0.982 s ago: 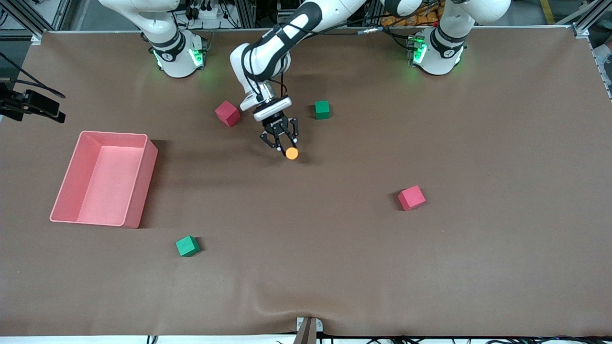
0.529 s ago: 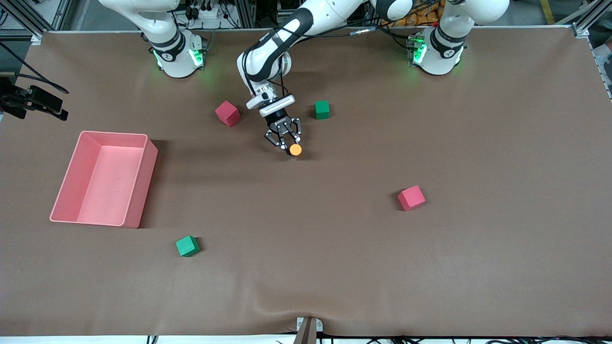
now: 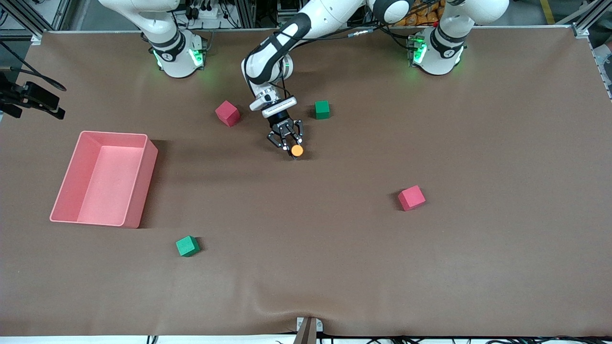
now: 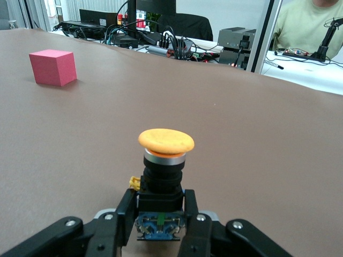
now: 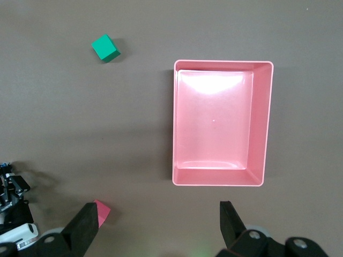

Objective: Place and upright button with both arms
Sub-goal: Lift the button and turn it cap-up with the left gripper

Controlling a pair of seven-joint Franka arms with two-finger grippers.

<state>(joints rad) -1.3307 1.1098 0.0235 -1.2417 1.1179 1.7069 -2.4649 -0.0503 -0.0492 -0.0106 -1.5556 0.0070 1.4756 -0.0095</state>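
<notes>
The right arm is cut off by the front view's top edge, its tool out of frame there. In the right wrist view only the right tool's fingers show, clipped at the bottom edge. One finger hides part of a red cube. The left tool hides the button's base.

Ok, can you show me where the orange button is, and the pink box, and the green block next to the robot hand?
button (image 3: 297, 150), front view, on its round orange cap.
pink box (image 3: 142, 181), front view, on its outer side wall.
green block (image 3: 322, 109), front view, on its top face.
</notes>
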